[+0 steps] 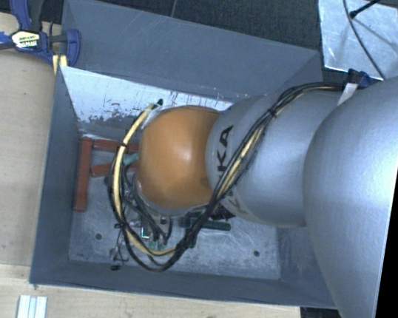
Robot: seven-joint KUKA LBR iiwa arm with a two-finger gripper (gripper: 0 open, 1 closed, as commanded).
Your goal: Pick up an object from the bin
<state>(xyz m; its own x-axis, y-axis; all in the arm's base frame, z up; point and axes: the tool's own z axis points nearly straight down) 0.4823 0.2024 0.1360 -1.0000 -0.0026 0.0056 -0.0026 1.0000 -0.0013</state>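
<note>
Camera view: the gripper (144,230) was seen low over the floor of the bin (201,50), masked by the orange wrist cover (173,154); whether it was released or clenched could not be told. A red-brown F-shaped piece (84,177) lay just to its left, its long bar running front to back and its two arms pointing right. Any grasp would best be closed squarely across that bar.

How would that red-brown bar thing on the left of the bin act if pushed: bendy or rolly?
The red-brown piece looks stiff: its bars run straight with square corners. It lies flat on the bin floor, so it would probably slide, not roll. It looks thin, so maybe light.
</note>
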